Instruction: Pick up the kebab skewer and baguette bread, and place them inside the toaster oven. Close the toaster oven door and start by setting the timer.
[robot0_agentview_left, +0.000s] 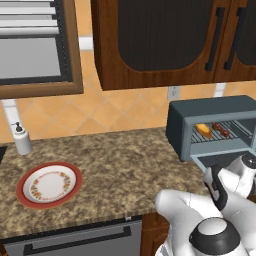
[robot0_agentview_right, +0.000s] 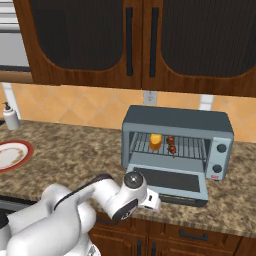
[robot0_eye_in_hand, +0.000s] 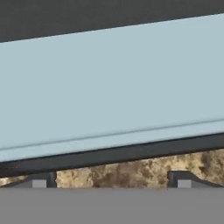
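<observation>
2 of the task's steps look done: the baguette bread (robot0_agentview_right: 156, 141) and the kebab skewer (robot0_agentview_right: 171, 144) both lie on the wire rack inside the toaster oven (robot0_agentview_right: 177, 120), the bread to the left and the skewer just beside it on the right, apart from each other as far as the right base view shows. In the left base view the same pair sits on the rack, bread (robot0_agentview_left: 203, 130) left and skewer (robot0_agentview_left: 221, 130) right.

2 steps appear left: the toaster oven door (robot0_agentview_right: 170, 181) lies dropped flat on the counter (robot0_agentview_right: 75, 150), so it has yet to be lifted shut, and after that the timer needs setting.

The gripper (robot0_eye_in_hand: 111, 181) is low at the front edge of the open door; in the hand view its 2 fingertips (robot0_eye_in_hand: 39, 180) stand wide apart with nothing between them, the pale door panel and its dark edge just ahead and speckled counter beneath. I judge the next move to be getting under that edge and swinging the door up.

Counted: 1 bread, 1 skewer, 1 oven with 2 knobs (robot0_agentview_right: 221, 148) on its right panel, 1 plate (robot0_agentview_left: 49, 184) with a red rim, bare, and 1 soap dispenser (robot0_agentview_left: 20, 137) by the wall.
</observation>
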